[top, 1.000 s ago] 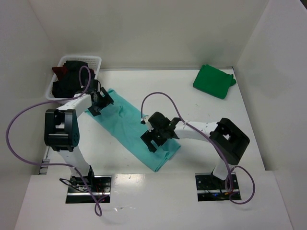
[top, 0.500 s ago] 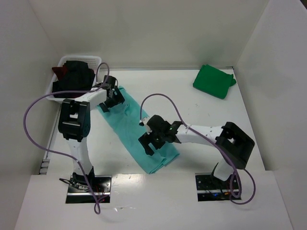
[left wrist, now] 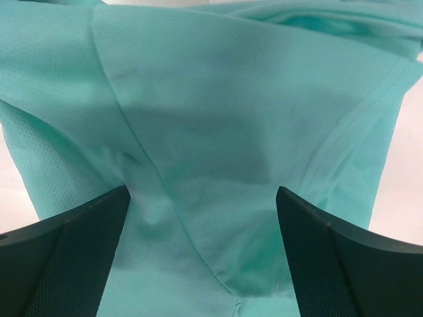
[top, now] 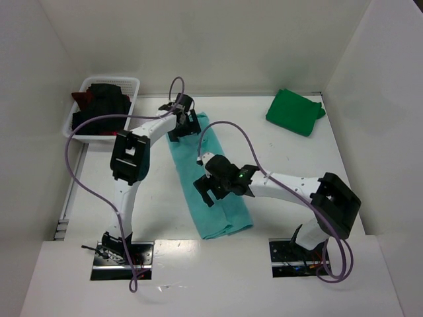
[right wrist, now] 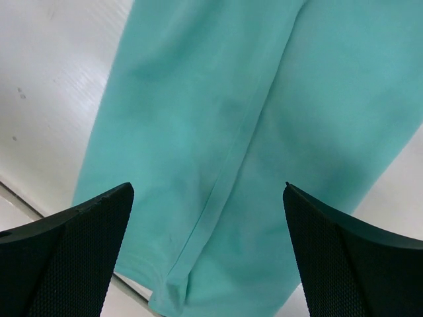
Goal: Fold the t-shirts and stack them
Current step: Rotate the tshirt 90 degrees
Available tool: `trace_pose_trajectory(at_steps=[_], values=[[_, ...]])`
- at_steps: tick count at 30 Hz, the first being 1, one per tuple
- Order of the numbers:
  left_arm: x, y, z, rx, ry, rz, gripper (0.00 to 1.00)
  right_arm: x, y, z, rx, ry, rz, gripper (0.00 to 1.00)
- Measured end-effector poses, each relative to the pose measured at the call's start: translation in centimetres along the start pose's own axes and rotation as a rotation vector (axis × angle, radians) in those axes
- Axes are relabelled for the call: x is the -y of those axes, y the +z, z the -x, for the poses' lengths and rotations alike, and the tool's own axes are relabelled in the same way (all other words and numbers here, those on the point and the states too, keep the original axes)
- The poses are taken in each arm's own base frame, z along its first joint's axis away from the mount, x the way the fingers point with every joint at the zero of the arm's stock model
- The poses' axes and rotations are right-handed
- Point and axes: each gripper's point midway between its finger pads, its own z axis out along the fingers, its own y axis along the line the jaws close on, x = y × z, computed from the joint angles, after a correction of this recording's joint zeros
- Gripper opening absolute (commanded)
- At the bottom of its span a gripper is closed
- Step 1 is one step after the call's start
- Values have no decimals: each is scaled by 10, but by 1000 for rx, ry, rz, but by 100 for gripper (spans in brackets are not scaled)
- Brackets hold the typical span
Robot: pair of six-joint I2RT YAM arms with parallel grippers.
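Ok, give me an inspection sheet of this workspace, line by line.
Surface: white table, no stains seen.
Job's things: teal t-shirt lies in a long narrow strip mid-table; green t-shirt sits folded at the far right; black and dark red shirts wait in the basket.
Clutter: white basket at the far left; nothing else seen.
Grippers: left gripper open over the strip's far end; right gripper open over its middle; neither holds anything.
Cables: purple cables loop above both arms, one arching over the teal cloth.
Surroundings: white walls on three sides.
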Motion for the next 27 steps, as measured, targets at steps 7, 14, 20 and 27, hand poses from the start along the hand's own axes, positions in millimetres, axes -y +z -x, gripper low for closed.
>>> trace_pose_trajectory(at_steps=[7, 14, 20, 27], values=[[54, 14, 6, -23, 90, -74, 99, 46, -35, 47, 166, 148, -89, 99], [92, 22, 13, -40, 167, -153, 99, 107, -78, 78, 316, 266, -238, 99], [121, 23, 11, -30, 246, -280, 99, 129, -89, 83, 350, 305, -295, 99], [112, 16, 2, -66, 301, -259, 100, 141, -89, 90, 354, 303, -336, 99]])
